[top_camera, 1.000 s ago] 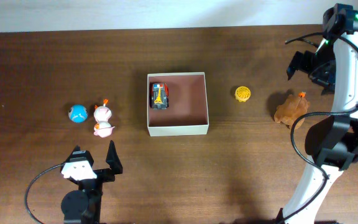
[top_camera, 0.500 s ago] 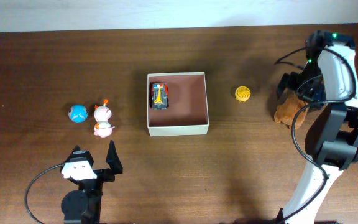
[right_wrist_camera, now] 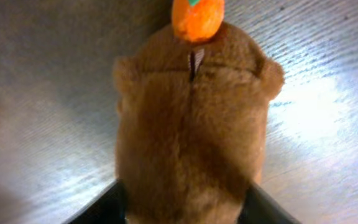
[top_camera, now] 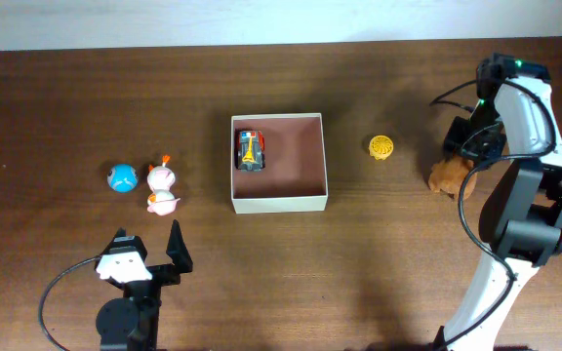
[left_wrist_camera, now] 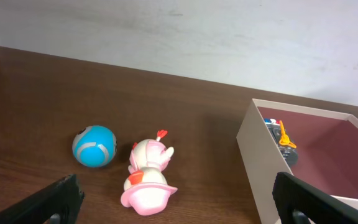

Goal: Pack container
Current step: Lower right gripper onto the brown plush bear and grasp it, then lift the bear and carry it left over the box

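Square cream-walled cardboard container [top_camera: 279,204] sits mid-table w/ small toy car [top_camera: 250,149] inside; right gripper [top_camera: 463,146] points down, jaws closing on brown plush toy [right_wrist_camera: 191,137]; left gripper [top_camera: 147,246] low, agape, empty.

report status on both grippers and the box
Left gripper open, empty. Right gripper closing on brown plush. Box holds one toy car. Yellow toy lies between plush and box.
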